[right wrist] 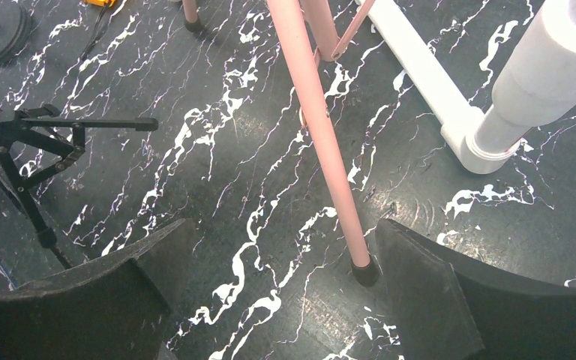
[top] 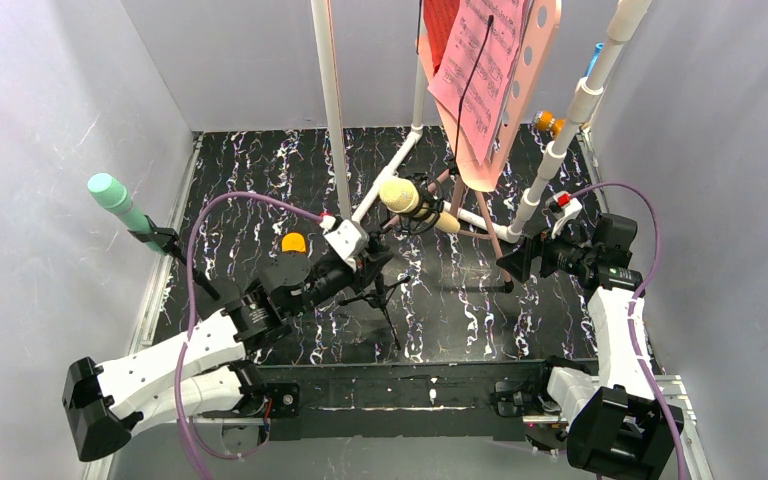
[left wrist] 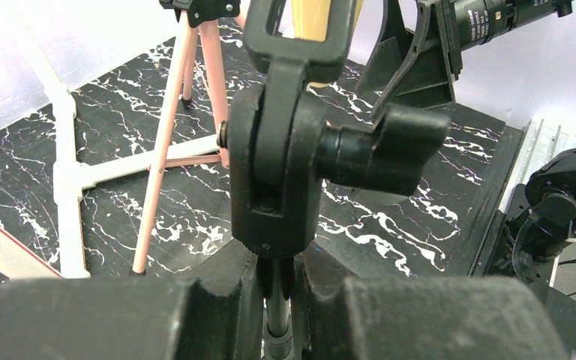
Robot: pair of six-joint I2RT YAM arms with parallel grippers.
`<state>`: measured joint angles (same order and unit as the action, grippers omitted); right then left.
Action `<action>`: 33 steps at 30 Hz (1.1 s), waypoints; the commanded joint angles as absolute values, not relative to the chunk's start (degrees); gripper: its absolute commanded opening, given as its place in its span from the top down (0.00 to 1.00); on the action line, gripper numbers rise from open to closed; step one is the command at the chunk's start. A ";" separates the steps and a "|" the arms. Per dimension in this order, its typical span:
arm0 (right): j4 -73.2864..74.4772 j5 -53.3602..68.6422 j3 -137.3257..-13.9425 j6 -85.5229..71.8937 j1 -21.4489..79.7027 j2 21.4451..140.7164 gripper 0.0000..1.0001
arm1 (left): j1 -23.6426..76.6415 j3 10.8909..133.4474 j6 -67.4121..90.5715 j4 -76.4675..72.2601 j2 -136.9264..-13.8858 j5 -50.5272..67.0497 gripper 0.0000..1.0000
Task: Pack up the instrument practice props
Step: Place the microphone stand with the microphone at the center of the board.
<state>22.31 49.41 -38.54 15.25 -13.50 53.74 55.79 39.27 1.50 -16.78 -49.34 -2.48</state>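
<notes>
Left hand (left wrist: 277, 311) clamps the black microphone stand (left wrist: 274, 165) just below the clipped yellow microphone (top: 405, 198). Right hand (right wrist: 285, 232), fingers apart, apparently hovers above the worktop, short of the pink music stand's leg (right wrist: 322, 142).

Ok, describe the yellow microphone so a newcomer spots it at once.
Find the pink music stand at the back of the black marbled table. Just before its legs, a small black tripod stand carries the yellow microphone: yellow head, tan handle, unlike the mint-green microphone by the left wall.
</notes>
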 commanded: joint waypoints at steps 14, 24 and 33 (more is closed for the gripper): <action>20.30 50.15 -38.58 16.00 -13.82 54.05 0.00 | 63.05 44.78 -3.56 -34.39 -58.58 -17.79 1.00; 20.22 50.28 -38.41 16.08 -13.87 53.89 0.00 | 66.77 45.57 -8.92 -38.54 -63.57 -24.74 1.00; 20.13 50.27 -38.41 16.08 -13.84 53.88 0.00 | 67.94 45.24 -6.82 -42.26 -67.19 -29.46 1.00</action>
<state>22.26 49.43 -38.54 15.27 -13.50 54.02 67.51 42.19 -8.10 -33.34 -67.96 -24.93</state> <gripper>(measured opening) 1.000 0.109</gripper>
